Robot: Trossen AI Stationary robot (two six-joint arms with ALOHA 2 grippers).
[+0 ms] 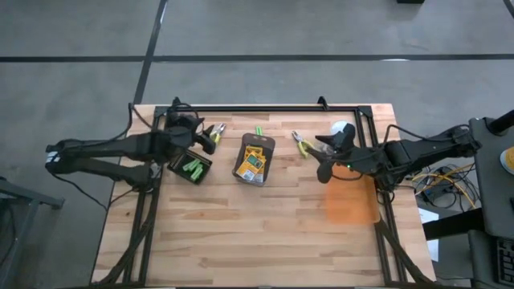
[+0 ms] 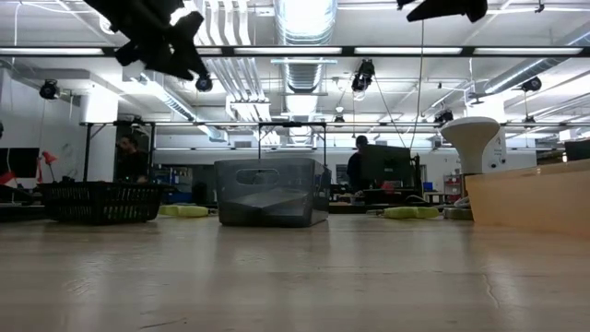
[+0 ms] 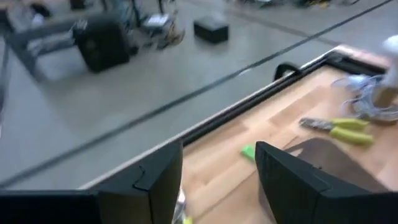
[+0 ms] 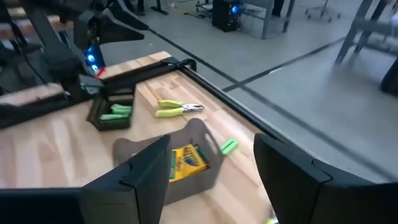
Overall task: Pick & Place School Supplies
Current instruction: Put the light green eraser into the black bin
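Yellow crayon boxes (image 1: 252, 160) lie in a dark grey tray (image 1: 263, 143) at the table's far middle. One bright-green stick (image 1: 259, 130) lies on the wood just beyond that tray. More green sticks (image 1: 193, 168) lie in a small black basket (image 1: 178, 166) at the left. One pair of yellow-handled pliers (image 1: 215, 135) lies beside the basket, another (image 1: 303, 145) to the tray's right. My left gripper (image 1: 196, 131) hovers open beyond the basket, and my right gripper (image 1: 323, 159) hovers open right of the tray. Both wrist views show nothing between the fingers.
A white, round-headed device stands at the far right, close behind my right gripper. An orange bin stands on the wood near the right edge. A black frame rail (image 1: 265, 107) runs along the far edge. The near half of the table is bare wood.
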